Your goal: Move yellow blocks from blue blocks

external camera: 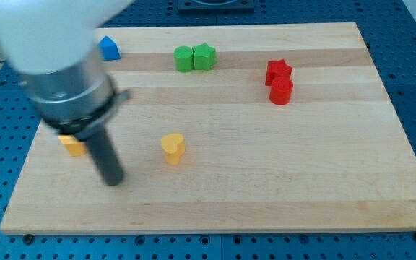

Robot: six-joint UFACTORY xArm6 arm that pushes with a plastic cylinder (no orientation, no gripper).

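Fingers do not apply on this rig — the arm ends in a straight dark rod, so nothing stands apart, together or clamped on anything. My tip [112, 180] rests on the wooden tabletop [280, 195] near its left edge, about two thirds of the way toward the bottom edge, touching no block. One yellow block [71, 145], partly hidden behind the rod and its grey collar, lies just up and to the view's left of my tip, shape not determinable. A second yellow block, heart-like in outline [172, 148], sits to the right of my tip, apart from it. One blue block [108, 48] with a peaked top stands near the top-left corner, well apart from both yellow blocks. Two green blocks [194, 58] touch side by side near the top edge — the right one star-shaped. Two red blocks [279, 81] touch toward the top-right corner.
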